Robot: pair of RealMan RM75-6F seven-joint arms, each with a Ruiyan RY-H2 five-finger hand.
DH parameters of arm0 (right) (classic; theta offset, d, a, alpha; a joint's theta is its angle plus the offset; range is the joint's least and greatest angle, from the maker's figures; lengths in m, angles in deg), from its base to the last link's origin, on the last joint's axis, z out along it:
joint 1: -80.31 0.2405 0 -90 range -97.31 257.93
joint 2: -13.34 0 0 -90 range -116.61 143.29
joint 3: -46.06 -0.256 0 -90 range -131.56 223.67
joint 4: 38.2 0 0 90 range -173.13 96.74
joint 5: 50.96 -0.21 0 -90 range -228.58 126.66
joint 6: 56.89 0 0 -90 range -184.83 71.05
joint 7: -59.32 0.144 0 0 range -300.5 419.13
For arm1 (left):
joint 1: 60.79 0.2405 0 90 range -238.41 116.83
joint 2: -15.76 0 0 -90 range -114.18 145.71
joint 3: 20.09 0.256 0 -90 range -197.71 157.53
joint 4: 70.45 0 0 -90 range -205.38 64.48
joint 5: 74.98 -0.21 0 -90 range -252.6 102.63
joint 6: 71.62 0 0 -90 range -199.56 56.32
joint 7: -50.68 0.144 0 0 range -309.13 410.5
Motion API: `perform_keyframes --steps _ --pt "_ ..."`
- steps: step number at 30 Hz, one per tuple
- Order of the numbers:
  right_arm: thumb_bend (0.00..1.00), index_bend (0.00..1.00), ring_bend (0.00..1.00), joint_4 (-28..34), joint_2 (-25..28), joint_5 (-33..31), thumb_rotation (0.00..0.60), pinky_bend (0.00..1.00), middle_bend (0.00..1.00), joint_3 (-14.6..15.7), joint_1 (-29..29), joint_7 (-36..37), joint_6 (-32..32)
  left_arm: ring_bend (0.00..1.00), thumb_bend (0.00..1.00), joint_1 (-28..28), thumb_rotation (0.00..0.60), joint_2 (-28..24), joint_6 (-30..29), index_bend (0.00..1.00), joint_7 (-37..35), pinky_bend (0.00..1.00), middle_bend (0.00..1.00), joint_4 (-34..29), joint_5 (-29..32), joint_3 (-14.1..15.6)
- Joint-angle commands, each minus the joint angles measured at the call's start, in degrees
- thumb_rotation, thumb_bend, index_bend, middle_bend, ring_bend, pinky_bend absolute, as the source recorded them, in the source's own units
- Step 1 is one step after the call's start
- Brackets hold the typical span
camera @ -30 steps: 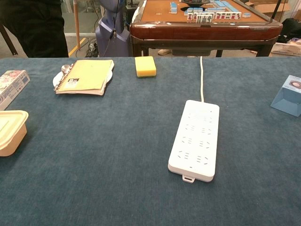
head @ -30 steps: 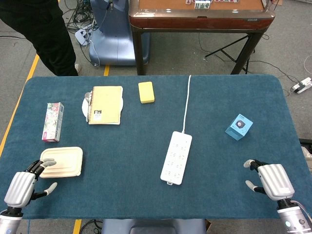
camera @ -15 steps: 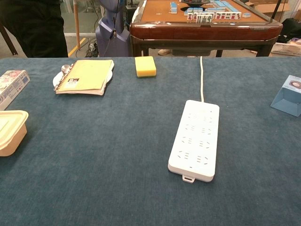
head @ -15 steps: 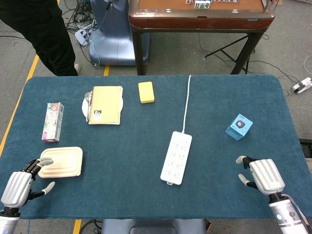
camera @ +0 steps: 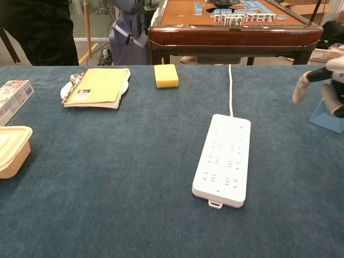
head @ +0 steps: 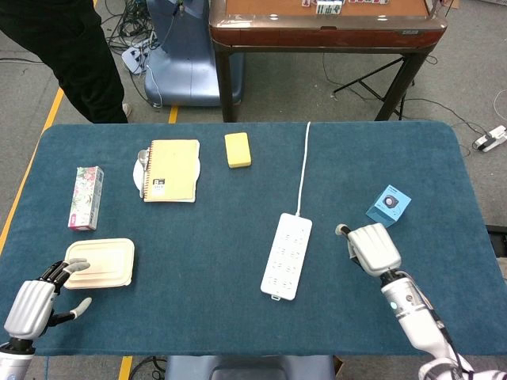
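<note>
We are hovering right robot hand (head: 374, 247) between power strip (head: 287, 255) and blue box (head: 388, 206), fingers curled, holding nothing. Left robot hand (head: 32, 305) idling open beside lunch container (head: 101, 262). Nothing grasped yet.

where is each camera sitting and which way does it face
Head view: high above the near edge, looking steeply down on the blue table; shows the left hand by the lunch box and the right hand near the blue box.
Chest view: low at the near edge, looking level across; only the right hand shows.
Shared: the power strip, notebook, sponge.
</note>
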Motion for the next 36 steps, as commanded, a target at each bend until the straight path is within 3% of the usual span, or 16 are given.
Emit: perform_keyframes --steps 1,14,36 --pt "1.0 0.35 1.0 -2.76 -4.71 -4.87 0.6 1.0 1.0 -1.77 4.22 -4.3 3.07 0.26 0.23 0.03 0.6 -0.15 -0.05 0.35 -0.46 0.6 0.28 -0.02 0.23 -0.11" --pt "1.0 0.35 1.0 -10.34 -15.92 -13.58 0.6 1.0 1.0 -2.04 12.15 -9.92 4.22 0.26 0.23 -0.01 0.6 -0.77 -0.04 0.35 -2.74 0.6 0.28 -0.01 0.32 -0.02" --pt "1.0 0.35 1.0 -16.19 -19.14 -18.05 0.6 1.0 1.0 -0.43 15.97 -8.27 3.35 0.26 0.23 0.11 0.6 -0.98 -0.18 0.35 -2.63 0.6 0.28 -0.2 0.63 -0.23"
